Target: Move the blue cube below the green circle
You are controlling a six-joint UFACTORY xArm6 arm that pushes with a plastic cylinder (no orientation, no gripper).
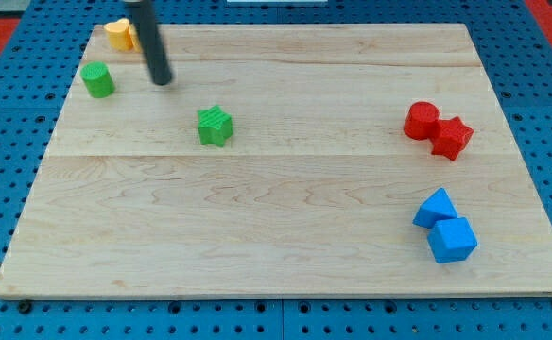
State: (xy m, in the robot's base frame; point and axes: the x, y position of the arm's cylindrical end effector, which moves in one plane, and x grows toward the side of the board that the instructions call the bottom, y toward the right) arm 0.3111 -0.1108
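- At the desk's [285, 246] ten o'clock corner sits the yellow block [118, 34], its shape partly hidden by the rod; just below it stands the green circle [96, 79], a short cylinder.
- Beside that cylinder, at its three o'clock, my tip [162, 80] rests on the wood, near it but not touching; no claw is fitted, so nothing is clenched or released, and pushing is all the tip can do.
- Toward the middle, the green star [215, 126] lies alone.
- Far across at three o'clock, the red cylinder [422, 120] and red star [452, 138] touch each other.
- Down at four o'clock, the blue triangular block [435, 208] touches the blue cube [452, 240], which lies well apart from my tip and from the green circle.
- Judging by looks, the cube is light, stiff and slides easily on smooth wood; it may spin if struck off-centre, so the push belongs on the middle of its three o'clock face, driving toward nine o'clock.
- No containers show on the desk, so nothing is held in any.
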